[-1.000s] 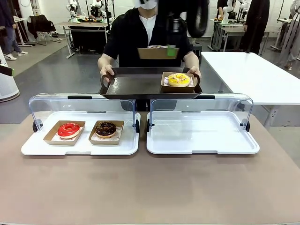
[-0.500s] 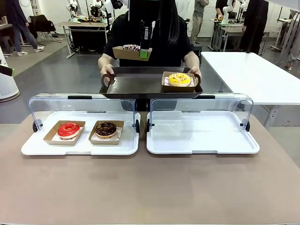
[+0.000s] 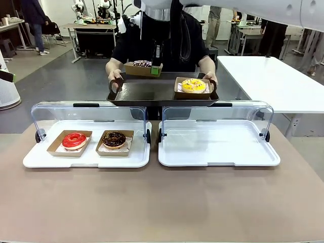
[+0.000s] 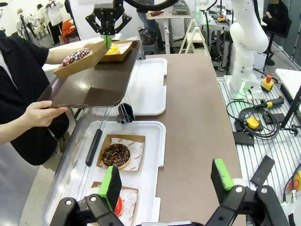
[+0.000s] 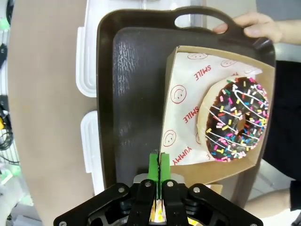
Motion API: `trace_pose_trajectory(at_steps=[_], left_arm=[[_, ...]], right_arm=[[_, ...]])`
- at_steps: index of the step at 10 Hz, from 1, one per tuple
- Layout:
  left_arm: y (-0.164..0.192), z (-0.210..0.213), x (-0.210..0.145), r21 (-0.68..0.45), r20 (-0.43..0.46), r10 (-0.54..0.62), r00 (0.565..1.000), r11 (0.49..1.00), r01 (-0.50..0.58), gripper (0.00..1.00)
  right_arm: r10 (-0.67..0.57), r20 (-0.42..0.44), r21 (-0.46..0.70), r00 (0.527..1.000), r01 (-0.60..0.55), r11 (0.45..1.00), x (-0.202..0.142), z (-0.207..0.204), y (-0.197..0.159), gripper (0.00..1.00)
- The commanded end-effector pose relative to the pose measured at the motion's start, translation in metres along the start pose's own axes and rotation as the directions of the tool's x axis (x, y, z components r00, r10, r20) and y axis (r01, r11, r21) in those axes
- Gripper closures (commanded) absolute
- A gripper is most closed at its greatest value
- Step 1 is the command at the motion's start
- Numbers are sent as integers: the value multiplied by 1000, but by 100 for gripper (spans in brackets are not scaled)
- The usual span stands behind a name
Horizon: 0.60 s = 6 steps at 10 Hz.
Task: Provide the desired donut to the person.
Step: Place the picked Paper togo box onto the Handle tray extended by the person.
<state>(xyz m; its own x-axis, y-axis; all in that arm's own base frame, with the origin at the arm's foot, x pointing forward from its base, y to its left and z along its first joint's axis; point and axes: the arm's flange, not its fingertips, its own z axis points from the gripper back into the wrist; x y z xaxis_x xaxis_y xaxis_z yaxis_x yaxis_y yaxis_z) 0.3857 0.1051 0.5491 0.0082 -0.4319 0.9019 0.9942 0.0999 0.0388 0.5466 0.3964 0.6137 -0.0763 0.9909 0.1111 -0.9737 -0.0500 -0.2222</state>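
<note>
Right gripper jaws clamped on box rim, sprinkled donut hovering over tray. Left gripper jaws apart. Box light, flimsy card; the rim grip suits it, kept level.

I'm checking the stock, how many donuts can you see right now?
4. A red donut and a chocolate donut sit in the left display tray. A yellow donut rests on the person's brown tray. The right gripper holds a sprinkled chocolate donut above that tray.
</note>
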Motion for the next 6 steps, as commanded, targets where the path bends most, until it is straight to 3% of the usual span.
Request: trace_pose_trajectory(at_steps=[1, 6], left_arm=[[-1, 0, 3, -1, 15, -4, 1000, 1000, 4, 0], [-1, 0, 3, -1, 15, -4, 1000, 1000, 4, 0]], right_arm=[[28, -18, -16, 999, -28, 999, -5, -13, -5, 99], [28, -84, 31, 996, -25, 999, -14, -54, -9, 99]])
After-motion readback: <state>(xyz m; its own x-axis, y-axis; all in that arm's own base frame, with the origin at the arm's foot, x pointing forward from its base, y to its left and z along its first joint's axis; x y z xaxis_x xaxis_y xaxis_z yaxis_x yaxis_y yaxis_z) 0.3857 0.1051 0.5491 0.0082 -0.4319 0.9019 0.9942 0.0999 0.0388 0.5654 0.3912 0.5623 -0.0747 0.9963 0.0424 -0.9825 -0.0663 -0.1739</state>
